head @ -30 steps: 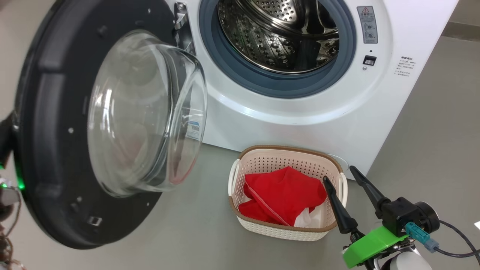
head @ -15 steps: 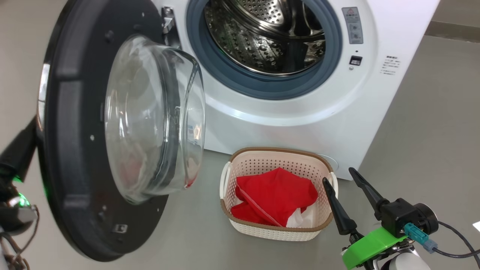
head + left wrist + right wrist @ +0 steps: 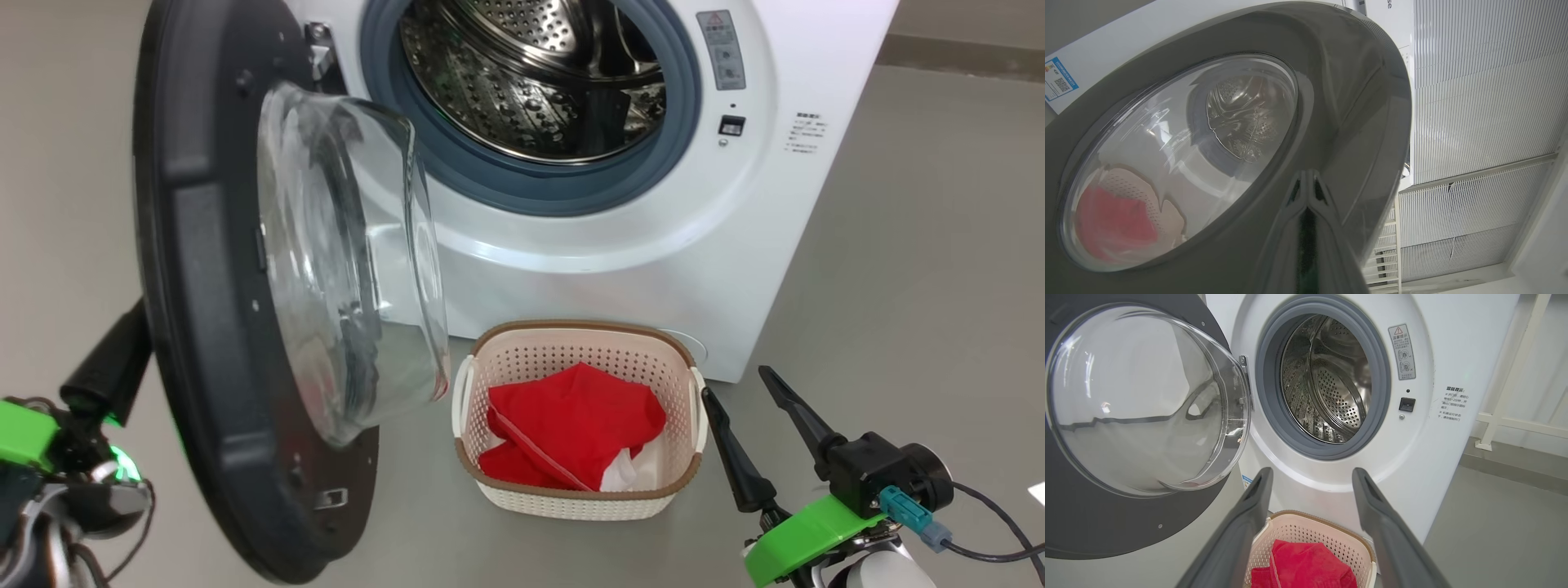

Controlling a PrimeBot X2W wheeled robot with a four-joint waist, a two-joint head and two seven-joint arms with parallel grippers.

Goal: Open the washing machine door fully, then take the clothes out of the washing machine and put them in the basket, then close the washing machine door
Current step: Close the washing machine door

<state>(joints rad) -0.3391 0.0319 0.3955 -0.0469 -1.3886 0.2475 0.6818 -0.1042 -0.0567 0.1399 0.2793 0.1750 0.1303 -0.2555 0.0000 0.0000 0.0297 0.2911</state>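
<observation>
Now, left gripper (image 3: pixel 1307 183): the two fingers are pressed together with nothing between them. Their tips lie right at the outer face of the door; I cannot tell whether they actually touch it.
Right gripper (image 3: pixel 735 382): fingers spread wide apart, holding nothing, hovering well above the floor (image 3: pixel 922 269).
Washing machine door (image 3: pixel 204 245): directly ahead of the left gripper's tips, swung partway out from the machine. Its black rim stands between that gripper and the opening, and the glass bowl (image 3: pixel 351 245) bulges away from the gripper toward the machine.
Washing machine (image 3: pixel 637 269): beyond the right gripper's fingertips, its opening uncovered.
Drum (image 3: pixel 522 82): straight ahead of the right gripper and above its tips, with bare perforated steel showing inside the grey seal (image 3: pixel 490 175).
Basket (image 3: pixel 571 325): just ahead of the right gripper on the floor, close against the machine's front. Its near handle is lower than the tip of that gripper's left finger, and in the right wrist view it sits low between the two fingers.
Clothes (image 3: pixel 571 416): a red heap with a white patch, lying inside the basket in front of the right gripper and apart from both grippers.
</observation>
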